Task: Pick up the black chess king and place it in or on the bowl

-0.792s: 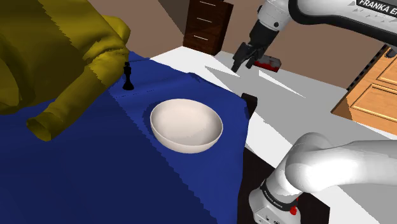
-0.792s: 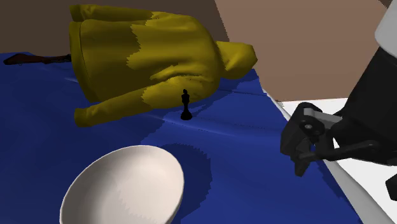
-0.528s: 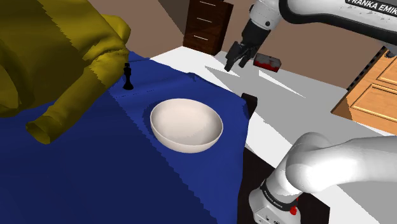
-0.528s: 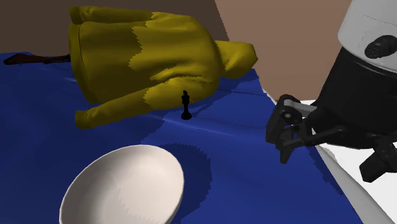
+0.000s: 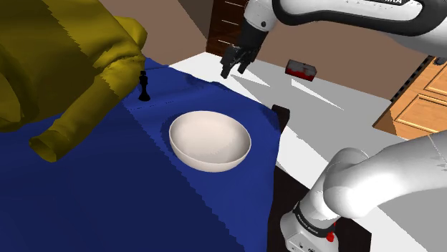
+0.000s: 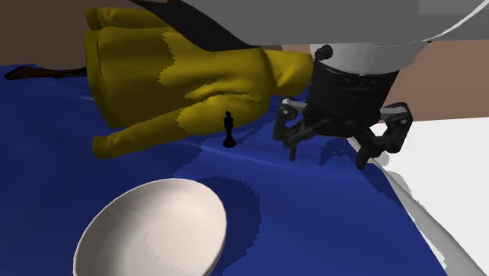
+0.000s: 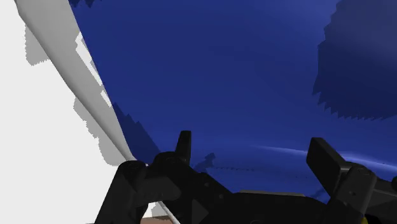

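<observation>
**Q:** King position?
**A:** The king (image 5: 144,86) stands upright on the blue cloth (image 5: 107,193), just beside the yellow jacket (image 5: 50,64). Whether its base touches the sleeve cannot be told. The bowl (image 5: 215,163) sits open side up on the same cloth, apart from the king and empty.

**Q:** Gripper status?
**A:** The gripper (image 5: 233,69) hangs above the cloth's far edge, where blue meets the white surface (image 5: 322,107), well apart from the king. The jaws are spread, with nothing between them.

**Q:** Procedure for the current step?
**A:** Judged to be the approach.
- Carry the gripper across to the king at present height.
- Centre the fingers (image 7: 183,145) either side of the piece before descending.
- The king is slim and tall — a sideways brush would likely tip it — so descend vertically and close low on the body.
- Hold the jacket-side finger clear of the fabric.

**Q:** Arm pose?
**A:** The arm (image 5: 337,13) rises from the shoulder view's lower right and spans that view's top. The wrist is bent down and the fingers point at the cloth. In the second exterior view the gripper is to the king's right, above the cloth
</observation>
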Available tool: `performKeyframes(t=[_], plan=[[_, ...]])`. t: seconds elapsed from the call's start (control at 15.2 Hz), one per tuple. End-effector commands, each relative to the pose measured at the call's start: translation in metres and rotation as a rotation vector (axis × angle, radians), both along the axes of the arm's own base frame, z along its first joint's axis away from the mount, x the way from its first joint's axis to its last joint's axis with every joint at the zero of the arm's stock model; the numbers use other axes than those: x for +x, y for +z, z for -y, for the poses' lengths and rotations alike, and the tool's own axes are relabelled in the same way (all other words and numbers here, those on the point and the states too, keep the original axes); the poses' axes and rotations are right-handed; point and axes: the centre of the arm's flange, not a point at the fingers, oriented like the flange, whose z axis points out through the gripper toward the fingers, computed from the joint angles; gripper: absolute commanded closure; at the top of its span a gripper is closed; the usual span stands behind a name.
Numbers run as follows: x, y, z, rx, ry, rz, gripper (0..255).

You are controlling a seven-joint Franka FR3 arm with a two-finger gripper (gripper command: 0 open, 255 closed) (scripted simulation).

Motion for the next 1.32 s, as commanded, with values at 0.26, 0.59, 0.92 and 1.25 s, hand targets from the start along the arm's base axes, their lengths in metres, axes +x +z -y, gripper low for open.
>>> performKeyframes(t=[0.26,0.59,0.92,1.25], plan=[[0.052,-0.01,-0.053,0.015,0.086,0.009,0],[0.092,-0.017,-0.099,0.027,0.157,0.016,0],[0.129,-0.023,-0.149,0.039,0.228,0.024,0],[0.156,-0.027,-0.19,0.049,0.285,0.029,0]])
